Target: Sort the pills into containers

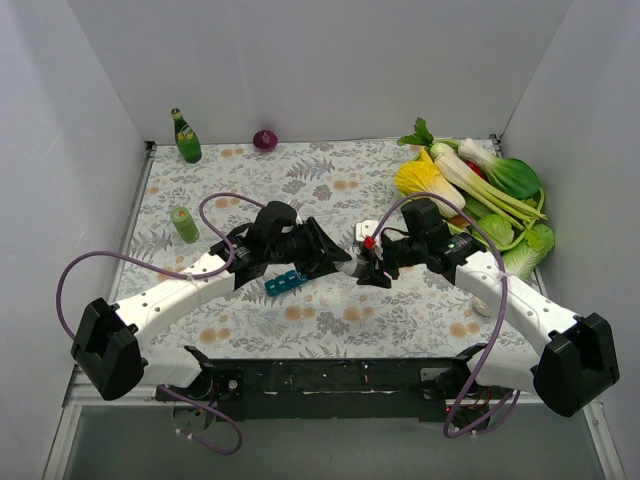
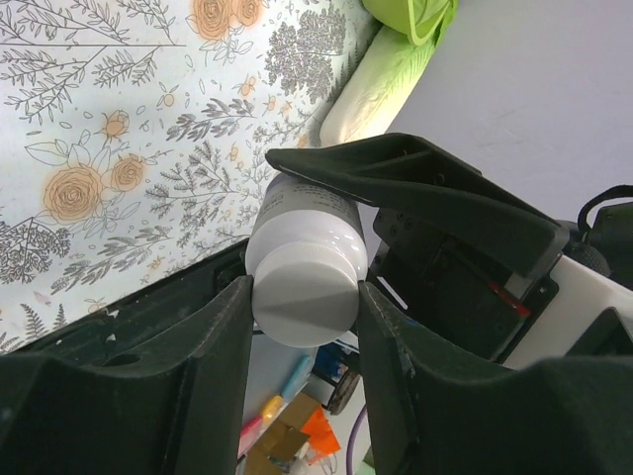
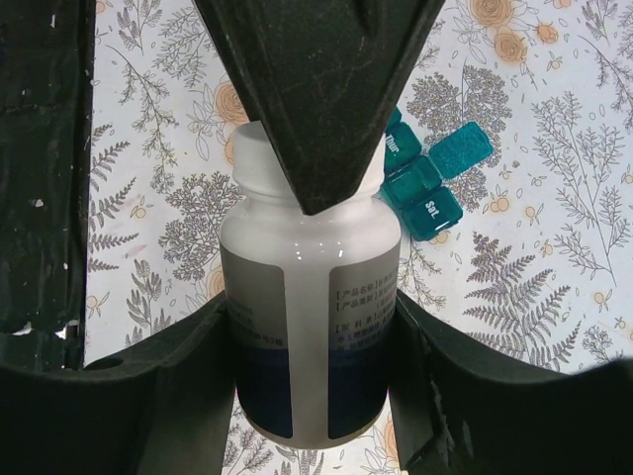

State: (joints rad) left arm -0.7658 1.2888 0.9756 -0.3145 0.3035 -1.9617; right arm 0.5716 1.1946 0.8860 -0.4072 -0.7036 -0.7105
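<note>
A white pill bottle [image 3: 312, 297] with a grey and dark blue label is held between both grippers above the floral mat. My right gripper [image 3: 312, 336] is shut on the bottle's body. My left gripper [image 2: 305, 297] is shut on its white cap [image 2: 305, 302]. In the top view the two grippers, left [image 1: 335, 262] and right [image 1: 372, 268], meet at the table's middle with the bottle [image 1: 347, 268] mostly hidden between them. The teal-blue pill-organiser strip [image 1: 284, 283] lies on the mat just below the left gripper, and it also shows in the right wrist view [image 3: 425, 183], one lid open. No loose pills show.
A tall green glass bottle [image 1: 186, 137] stands at the back left and a small green can [image 1: 184, 224] at the left. A purple ball-like item [image 1: 264, 139] sits at the back wall. A heap of toy vegetables [image 1: 485, 190] fills the back right.
</note>
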